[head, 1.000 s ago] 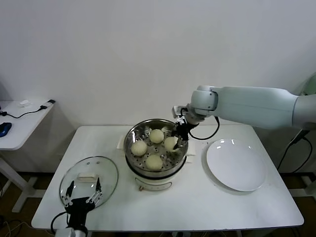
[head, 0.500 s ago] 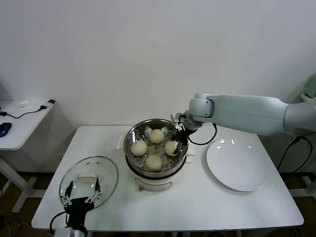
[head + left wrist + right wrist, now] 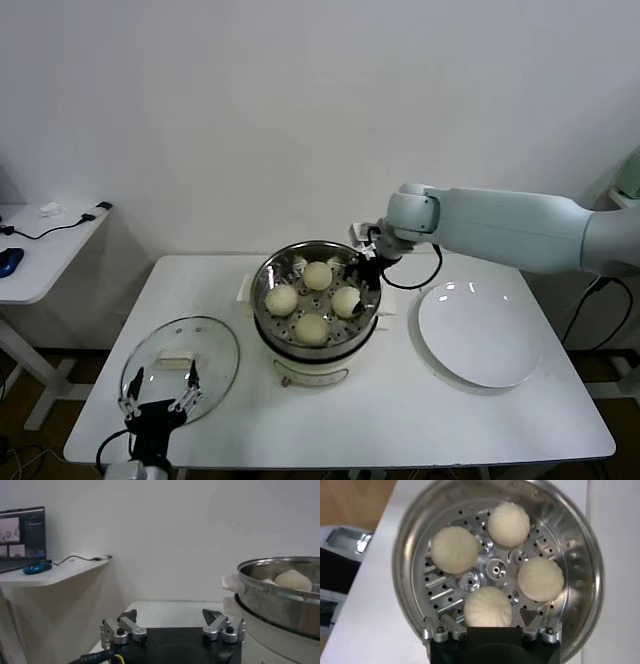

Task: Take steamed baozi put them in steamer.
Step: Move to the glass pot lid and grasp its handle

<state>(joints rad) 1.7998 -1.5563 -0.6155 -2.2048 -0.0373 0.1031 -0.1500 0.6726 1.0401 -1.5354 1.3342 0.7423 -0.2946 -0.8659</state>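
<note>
1. Steamer [image 3: 316,300], middle of the head frame on the white table [image 3: 400,410]: shiny perforated basket on a white cooker base. It is the largest item of the task and holds all four buns.
2. White plate [image 3: 478,333], right of centre in the head frame: bare, nothing on it.
3. Glass lid [image 3: 181,366], lower left of the head frame: lies flat on the table, off the steamer.
4. Right gripper [image 3: 491,630], at the steamer's right rim in the head frame: jaws spread wide, holding nothing, poised just above the nearest bun.
5. Left gripper [image 3: 172,628], bottom left of the head frame by the lid: parked, jaws spread, empty.
6. Steamed baozi [image 3: 495,606], four in a ring on the basket floor, apart from one another.
7. Step in hand, as a judgement: the last bun looks placed and released. The next move calls for lifting the right gripper straight up, clear of the rim.
8. Views compared: the right wrist view shows the perforations and all four buns from above. The left wrist view shows the steamer side-on, with two bun tops above the rim.
</note>
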